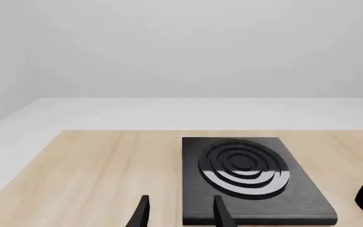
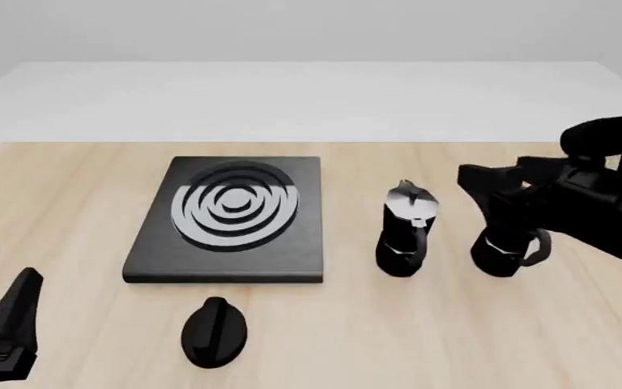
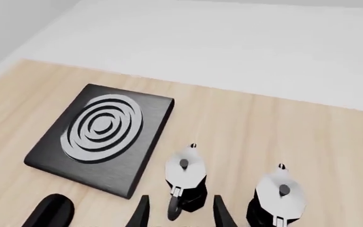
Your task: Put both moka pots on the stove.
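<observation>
In the left wrist view the left pincer point(image 1: 180, 213) is open and empty, with the stove point(image 1: 251, 179) just ahead of its fingertips. In the front view the right pincer point(image 2: 495, 190) hangs above the far pot point(image 2: 505, 247), touching nothing I can see, and the near pot point(image 2: 406, 231) stands between it and the stove. In the right wrist view its fingers are apart with the near pot just ahead, so I think it should come down straight around the waist before closing.

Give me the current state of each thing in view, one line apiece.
stove: flat on the table, nothing on its rings.
left moka pot: upright on the table right of the stove, lid shut, not held.
right moka pot: upright on the table, partly hidden by the right arm.
black oval knob: lying on the table in front of the stove.
left gripper: open, empty.
right gripper: open, fingers apart above the right moka pot.
</observation>
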`<act>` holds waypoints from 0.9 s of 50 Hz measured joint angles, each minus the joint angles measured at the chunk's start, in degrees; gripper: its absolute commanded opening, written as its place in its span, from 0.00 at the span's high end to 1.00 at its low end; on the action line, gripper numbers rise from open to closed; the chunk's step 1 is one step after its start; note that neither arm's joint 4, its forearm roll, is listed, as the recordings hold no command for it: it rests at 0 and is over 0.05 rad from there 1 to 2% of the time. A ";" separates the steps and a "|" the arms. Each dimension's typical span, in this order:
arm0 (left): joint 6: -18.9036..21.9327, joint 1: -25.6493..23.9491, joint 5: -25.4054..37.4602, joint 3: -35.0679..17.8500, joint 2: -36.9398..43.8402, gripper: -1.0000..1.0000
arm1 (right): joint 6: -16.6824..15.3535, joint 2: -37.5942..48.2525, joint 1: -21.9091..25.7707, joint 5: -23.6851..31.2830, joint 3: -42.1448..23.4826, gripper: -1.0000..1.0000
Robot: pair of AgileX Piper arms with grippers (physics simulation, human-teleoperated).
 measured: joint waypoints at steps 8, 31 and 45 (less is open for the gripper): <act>0.00 0.00 0.00 0.00 0.00 0.00 | 2.25 5.26 -0.10 -1.66 -0.30 0.00; 0.00 0.00 0.00 0.00 0.00 0.00 | 5.54 13.13 -0.03 -6.59 1.73 0.00; 0.00 0.00 0.00 0.00 0.00 0.00 | 6.56 15.83 0.10 -8.63 2.84 0.00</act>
